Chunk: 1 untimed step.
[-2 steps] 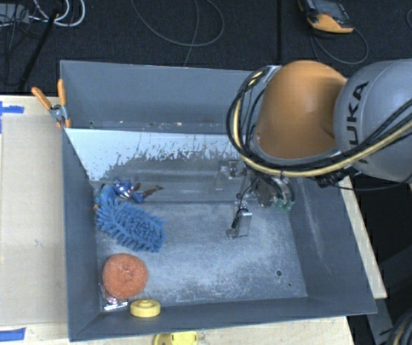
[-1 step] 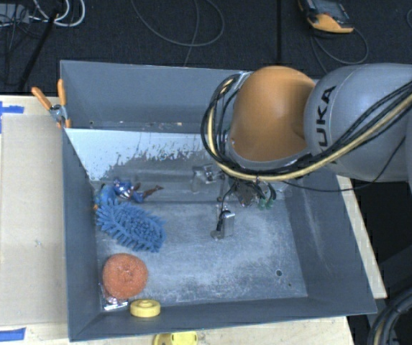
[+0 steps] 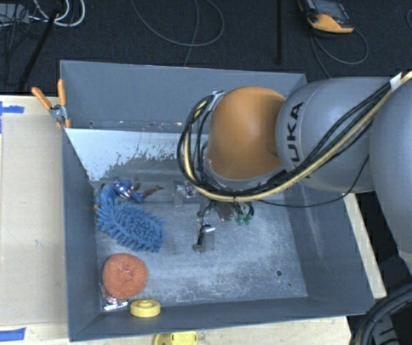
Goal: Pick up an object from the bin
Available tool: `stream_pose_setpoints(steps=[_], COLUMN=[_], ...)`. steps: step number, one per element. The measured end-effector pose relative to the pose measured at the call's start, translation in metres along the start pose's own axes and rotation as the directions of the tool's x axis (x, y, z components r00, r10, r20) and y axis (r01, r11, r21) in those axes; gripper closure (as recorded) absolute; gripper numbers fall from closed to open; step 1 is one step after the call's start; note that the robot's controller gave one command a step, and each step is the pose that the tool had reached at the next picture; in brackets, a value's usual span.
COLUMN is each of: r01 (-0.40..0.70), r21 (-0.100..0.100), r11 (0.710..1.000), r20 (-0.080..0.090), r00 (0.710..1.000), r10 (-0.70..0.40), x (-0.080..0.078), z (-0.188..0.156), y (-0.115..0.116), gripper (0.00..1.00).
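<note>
Four small things, at least, lie in the grey bin (image 3: 249, 275), all toward the view's left: a blue shaggy duster-like piece (image 3: 130, 225) midway along that side; a small blue oddment (image 3: 123, 190) just behind it, near the back wall; an orange-red round scouring pad (image 3: 125, 275) in the near left corner; a yellow disc (image 3: 145, 308) just beside that pad, at the front wall. All of them rest on the floor, so you should count the pick as not yet made.

The gripper (image 3: 204, 239) hangs below the arm's orange cover (image 3: 243, 131) and its looped cables (image 3: 191, 157), low over bare floor about the middle of the bin; the blue shaggy piece is the nearest thing, just to its left in the view yet apart from it. Whether the gripper is spread or closed you cannot tell from this angle; no thing is seen in its grasp.

By my judgement you are at the approach; closing on a thing and lifting it clear of the walls are both left; if the blue piece is your target, the gripper must shift toward it first.
</note>
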State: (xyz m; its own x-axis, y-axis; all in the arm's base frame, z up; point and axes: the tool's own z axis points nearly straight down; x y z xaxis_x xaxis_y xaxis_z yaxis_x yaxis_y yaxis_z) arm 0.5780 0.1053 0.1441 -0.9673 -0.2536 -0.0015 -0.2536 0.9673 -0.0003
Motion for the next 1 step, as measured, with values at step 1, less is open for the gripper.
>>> stream_pose_setpoints(steps=[1], r01=[-0.085], r21=[-0.001], r11=[0.996], r20=[-0.002], r00=[0.996], r10=[0.085], x=[-0.0157], z=[0.022], y=[0.0265], gripper=[0.0])
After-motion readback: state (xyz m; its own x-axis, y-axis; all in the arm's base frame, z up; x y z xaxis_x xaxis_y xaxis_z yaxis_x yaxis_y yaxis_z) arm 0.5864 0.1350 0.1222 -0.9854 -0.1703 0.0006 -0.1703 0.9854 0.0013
